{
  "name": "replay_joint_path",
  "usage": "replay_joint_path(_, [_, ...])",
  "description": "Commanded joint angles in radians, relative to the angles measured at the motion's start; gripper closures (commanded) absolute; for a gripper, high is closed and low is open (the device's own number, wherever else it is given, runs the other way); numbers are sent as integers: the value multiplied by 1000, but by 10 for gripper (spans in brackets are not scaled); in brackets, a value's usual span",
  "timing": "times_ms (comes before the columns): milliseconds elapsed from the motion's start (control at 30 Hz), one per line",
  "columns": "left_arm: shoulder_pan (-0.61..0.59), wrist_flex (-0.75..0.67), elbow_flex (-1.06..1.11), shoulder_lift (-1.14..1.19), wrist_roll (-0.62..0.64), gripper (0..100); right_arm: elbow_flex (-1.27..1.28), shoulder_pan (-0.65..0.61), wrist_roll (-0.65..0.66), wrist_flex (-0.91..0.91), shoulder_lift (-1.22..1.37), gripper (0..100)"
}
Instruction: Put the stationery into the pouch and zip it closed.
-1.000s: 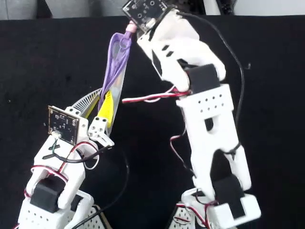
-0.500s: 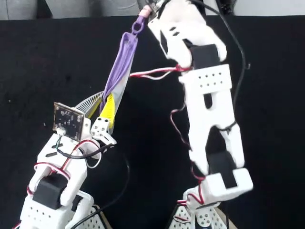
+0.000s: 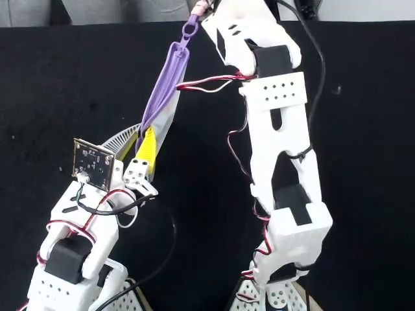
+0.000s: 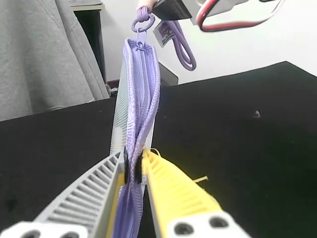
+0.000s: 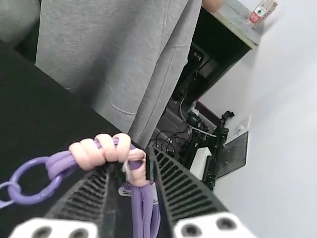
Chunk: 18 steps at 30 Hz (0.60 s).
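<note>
Right arm stretched out since a second ago; pouch (image 3: 162, 97) pulled straighter and its top end carried toward the table's (image 3: 363, 129) far edge.

Item: purple pouch, held in the air, long axis running from the left gripper (image 4: 133, 163), clamped on its lower end, away to the right gripper (image 5: 131, 171), pinched on the pull cord (image 5: 106, 148). Zip slider sits at the top end, just beside the right gripper, so the zip is judged almost closed. Any last pull runs along that axis, away from the left gripper.

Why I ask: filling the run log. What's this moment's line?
left gripper: shut on pouch; right gripper: shut on pull cord; pouch: stretched between grippers; slider: at right gripper's end
</note>
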Motion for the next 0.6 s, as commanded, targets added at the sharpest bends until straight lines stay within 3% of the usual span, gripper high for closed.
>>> replay_joint_path(0, [-8, 9, -4, -8, -8, 973, -94, 123, 5, -8, -13, 988])
replay_joint_path(200, [-8, 6, 15, -37, -8, 973, -97, 141, 0, -9, -13, 988])
replay_joint_path(567, [-10, 9, 96, -292, 0, 970, -128, 95, 3, 15, -8, 988])
